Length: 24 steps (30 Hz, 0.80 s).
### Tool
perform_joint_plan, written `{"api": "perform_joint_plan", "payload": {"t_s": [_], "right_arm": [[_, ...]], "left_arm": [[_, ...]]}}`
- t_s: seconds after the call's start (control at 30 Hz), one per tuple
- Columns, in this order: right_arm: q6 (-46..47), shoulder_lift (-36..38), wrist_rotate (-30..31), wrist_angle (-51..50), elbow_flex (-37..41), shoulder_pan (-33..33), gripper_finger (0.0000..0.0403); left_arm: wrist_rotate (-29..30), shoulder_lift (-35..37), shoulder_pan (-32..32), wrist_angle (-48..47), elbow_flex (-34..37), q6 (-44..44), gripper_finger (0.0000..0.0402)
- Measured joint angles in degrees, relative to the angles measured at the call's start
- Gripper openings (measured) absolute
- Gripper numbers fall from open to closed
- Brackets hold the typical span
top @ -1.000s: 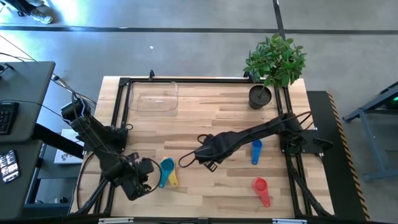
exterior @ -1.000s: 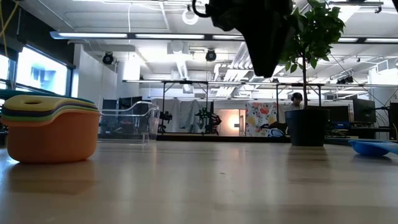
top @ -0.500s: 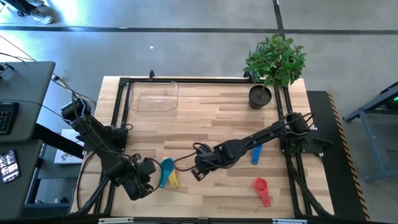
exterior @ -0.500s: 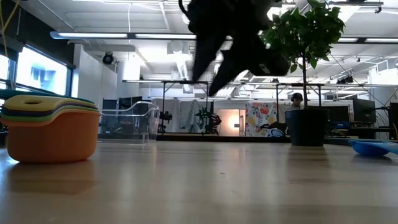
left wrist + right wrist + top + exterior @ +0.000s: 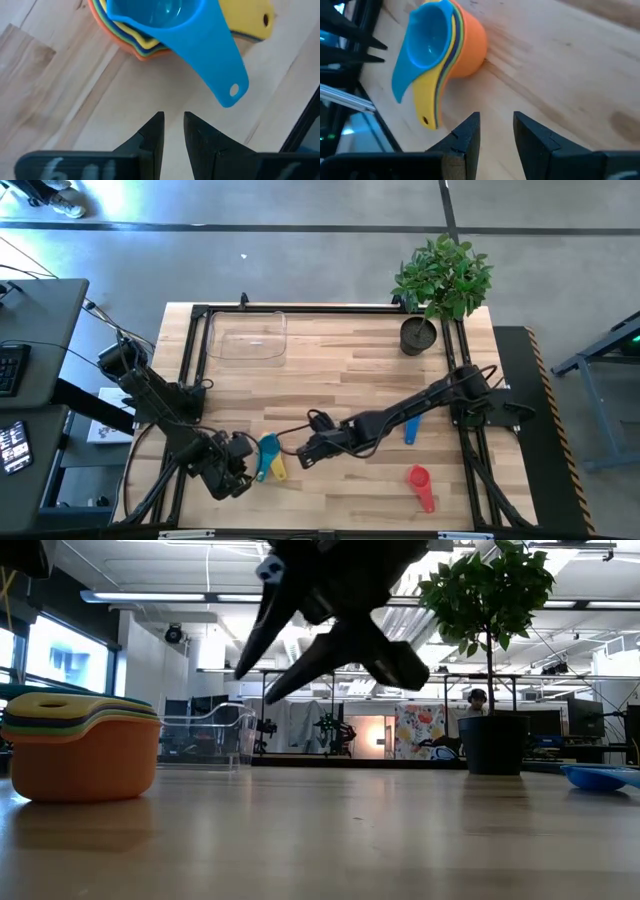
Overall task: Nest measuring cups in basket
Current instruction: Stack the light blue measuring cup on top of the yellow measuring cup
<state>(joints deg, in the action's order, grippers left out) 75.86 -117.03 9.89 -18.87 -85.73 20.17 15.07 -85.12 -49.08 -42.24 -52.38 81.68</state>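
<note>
Nested stack of plastic measuring cups, light blue on top, orange outermost, on wooden worktop near front-left. Right gripper just beside it, jaws parted, empty. Left gripper other side, narrow gap, empty. Clear plastic basket well apart, rear-left.

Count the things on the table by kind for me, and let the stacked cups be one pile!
Pile of nested measuring cups: 1
Loose measuring cups: 2, the dark blue cup and the red cup
Clear basket: 1
Potted plant: 1
Total: 5
</note>
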Motion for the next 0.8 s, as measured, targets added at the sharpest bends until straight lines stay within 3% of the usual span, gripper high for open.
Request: {"api": "perform_joint_plan", "payload": {"t_s": [0.43,0.8], "right_arm": [[3.3,-4.7,-0.9,8.9,0.0,0.6,0.0108],[3.2,-7.1,-0.9,13.4,0.0,0.5,0.0108]], "left_arm": [[-1.5,-0.8,2.0,2.8,0.0,8.0,0.0062],[-4.2,-4.3,5.3,5.8,0.0,8.2,0.0062]]}}
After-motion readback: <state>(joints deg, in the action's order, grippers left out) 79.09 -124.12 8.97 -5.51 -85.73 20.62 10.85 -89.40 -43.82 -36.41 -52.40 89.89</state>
